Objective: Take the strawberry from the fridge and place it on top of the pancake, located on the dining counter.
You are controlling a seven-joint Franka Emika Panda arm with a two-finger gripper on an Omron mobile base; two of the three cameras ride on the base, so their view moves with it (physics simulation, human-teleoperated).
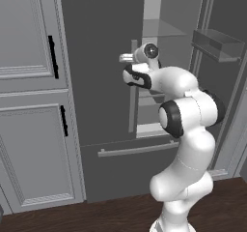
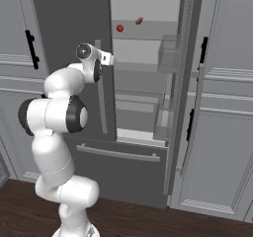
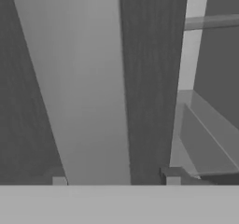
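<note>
Red strawberry (image 2: 120, 28) on fridge (image 2: 74, 23) shelf, right door open, tool (image 2: 109, 59) beside left handle (image 2: 101, 88)

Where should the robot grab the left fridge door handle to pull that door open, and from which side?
Grip the left door handle, a long vertical light grey bar on the closed left door of the fridge, on its upper part. Come straight from the front with the fingers either side of the bar. In the hand view the gripper already straddles it, so probably only closing is needed.
</note>
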